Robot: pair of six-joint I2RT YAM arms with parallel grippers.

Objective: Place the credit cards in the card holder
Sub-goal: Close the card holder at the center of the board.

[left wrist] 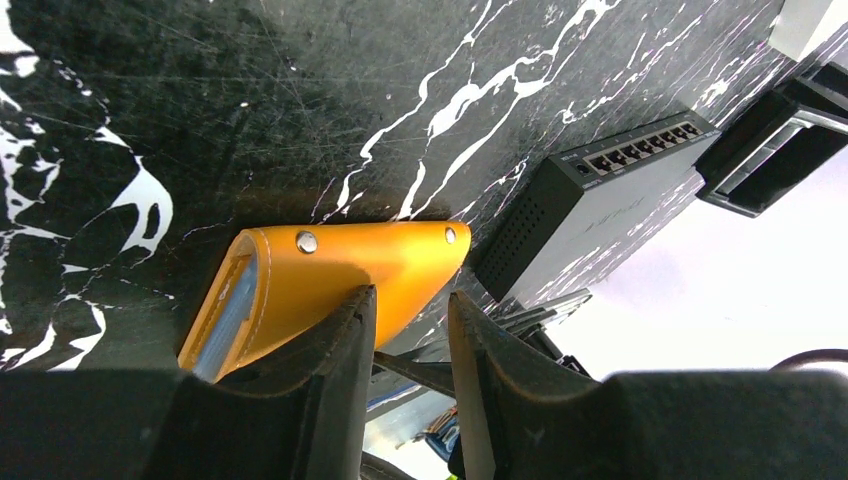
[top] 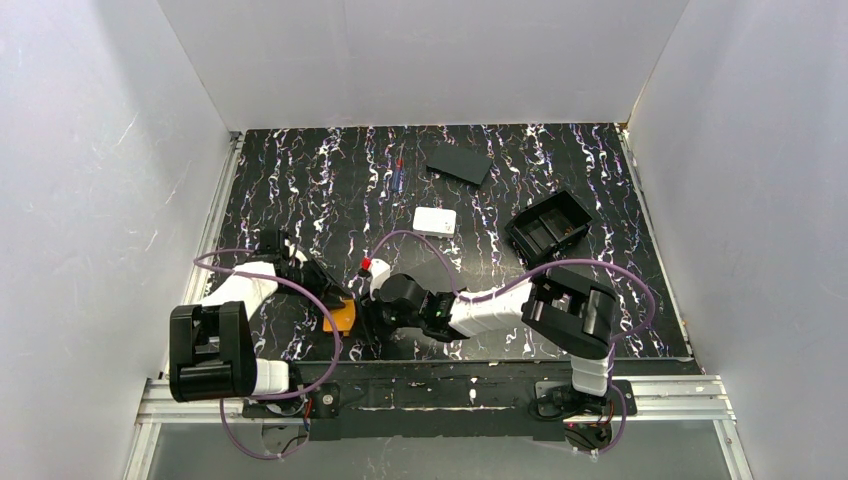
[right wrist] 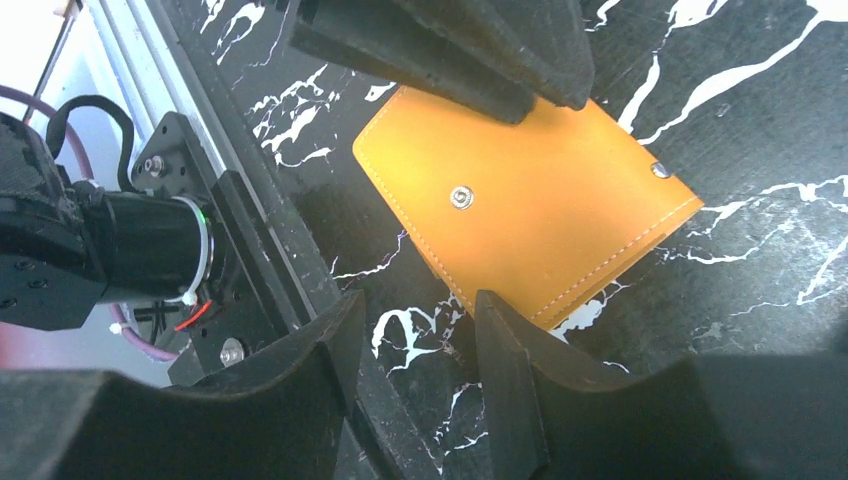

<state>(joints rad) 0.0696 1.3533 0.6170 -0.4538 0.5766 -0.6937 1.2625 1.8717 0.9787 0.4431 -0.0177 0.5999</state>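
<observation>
Card holder [right wrist: 540, 210] lies on the table [top: 300, 180] near the front edge. The left gripper [left wrist: 410, 293], bent low, pinches its corner. The right gripper [right wrist: 418, 298] reaches across and hovers beside it, half open and empty.

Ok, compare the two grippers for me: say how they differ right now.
The left gripper is clamped on an edge of the orange card holder; the right gripper holds nothing. The left jaws are narrowed on the holder, while the right jaws stand apart over the table beside it. Both are at the holder, near the table's front edge.
</observation>
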